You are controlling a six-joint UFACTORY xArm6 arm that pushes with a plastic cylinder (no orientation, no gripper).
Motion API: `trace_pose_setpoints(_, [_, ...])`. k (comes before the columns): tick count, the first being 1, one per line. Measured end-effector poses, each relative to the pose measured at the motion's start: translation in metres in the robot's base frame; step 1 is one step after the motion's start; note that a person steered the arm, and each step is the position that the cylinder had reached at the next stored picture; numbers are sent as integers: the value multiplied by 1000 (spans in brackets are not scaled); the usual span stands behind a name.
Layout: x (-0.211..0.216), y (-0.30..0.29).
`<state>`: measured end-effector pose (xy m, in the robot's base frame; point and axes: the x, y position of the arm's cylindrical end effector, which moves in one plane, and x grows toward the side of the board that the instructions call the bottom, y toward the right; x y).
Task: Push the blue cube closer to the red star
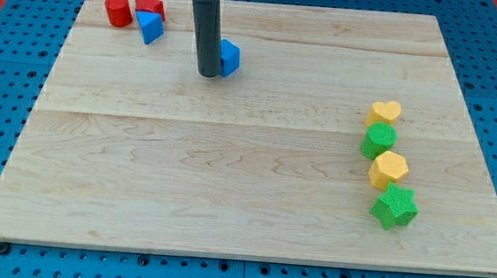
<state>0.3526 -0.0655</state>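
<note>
The blue cube point(229, 57) sits near the view's top, left of centre, on the wooden board point(228, 173). My tip point(208, 74) stands right against the cube's left side, partly hiding it. The red star point(149, 8) lies at the view's top left, touching a blue triangular block point(151, 27) just below it. A red cylinder point(118, 11) sits to the star's left.
At the view's right a column runs top to bottom: a yellow heart point(385, 112), a green round block point(379, 140), a yellow hexagon point(388, 170) and a green star point(394, 207). Blue pegboard surrounds the board.
</note>
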Motion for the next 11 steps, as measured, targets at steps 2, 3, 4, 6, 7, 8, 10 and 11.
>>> trace_pose_setpoints(2, [-2, 24])
trace_pose_setpoints(3, [-9, 21])
trace_pose_setpoints(4, [9, 54])
trace_pose_setpoints(6, [-45, 13])
trace_pose_setpoints(7, [-57, -44])
trace_pose_setpoints(8, [-16, -12])
trace_pose_setpoints(10, [-51, 68])
trace_pose_setpoints(11, [-71, -10])
